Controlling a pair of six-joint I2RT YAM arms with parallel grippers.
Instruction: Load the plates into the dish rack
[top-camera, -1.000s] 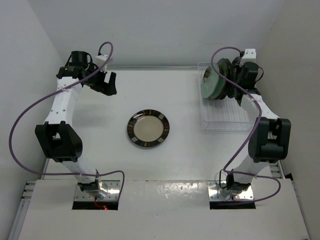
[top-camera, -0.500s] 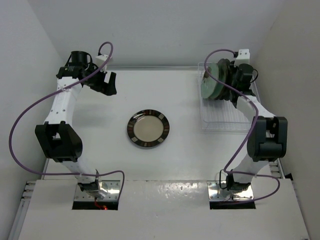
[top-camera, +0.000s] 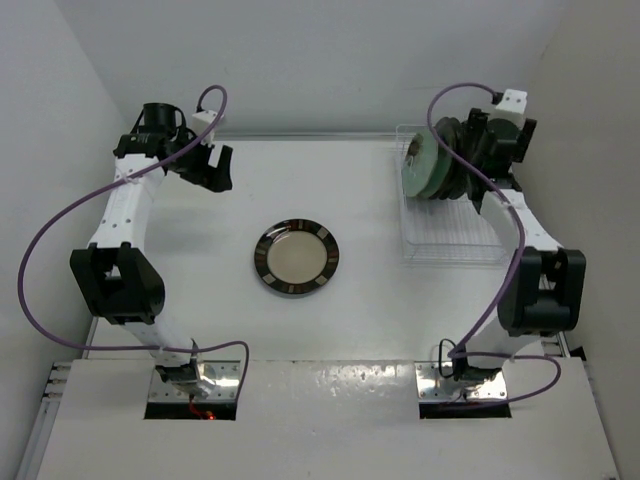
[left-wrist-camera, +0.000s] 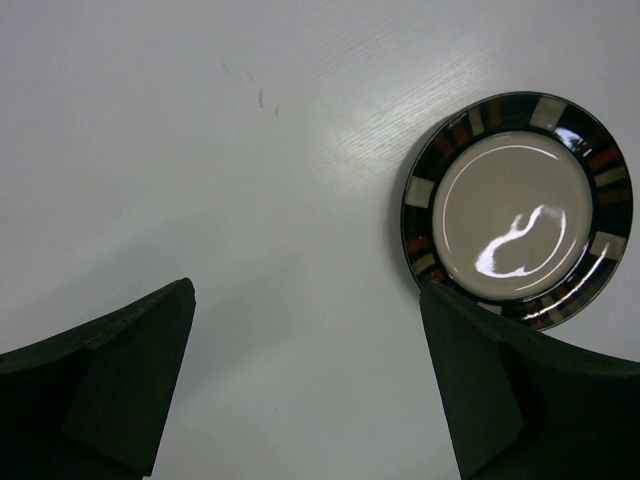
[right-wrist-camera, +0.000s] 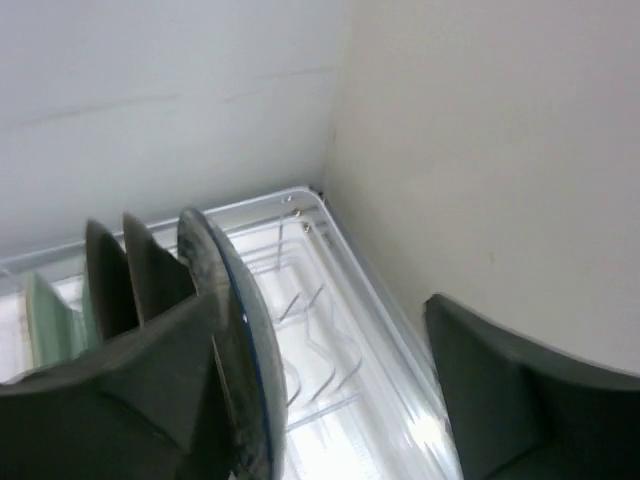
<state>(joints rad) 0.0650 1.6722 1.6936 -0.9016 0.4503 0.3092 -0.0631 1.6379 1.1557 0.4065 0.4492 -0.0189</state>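
The dish rack (top-camera: 455, 240) stands at the far right corner of the table (top-camera: 200, 300). The racked plates (top-camera: 425, 170) stand on edge in its far half, and their exact count cannot be told. One patterned-rim plate (top-camera: 296, 258) lies flat near the table's centre, well apart from the rack. The task is therefore judged mostly done, with at least this plate left to load.

The right gripper (top-camera: 492, 140) hovers over the racked plates, jaws apart and holding nothing. The left gripper (top-camera: 213, 166) hangs near the table's far left edge, jaws wide apart and empty.

Only the top view shows both arms and the rack's free near half. Only the right wrist view shows free tines (right-wrist-camera: 296, 300) beside the last racked plate. Only the left wrist view resolves the flat plate's brown and cream rim blocks
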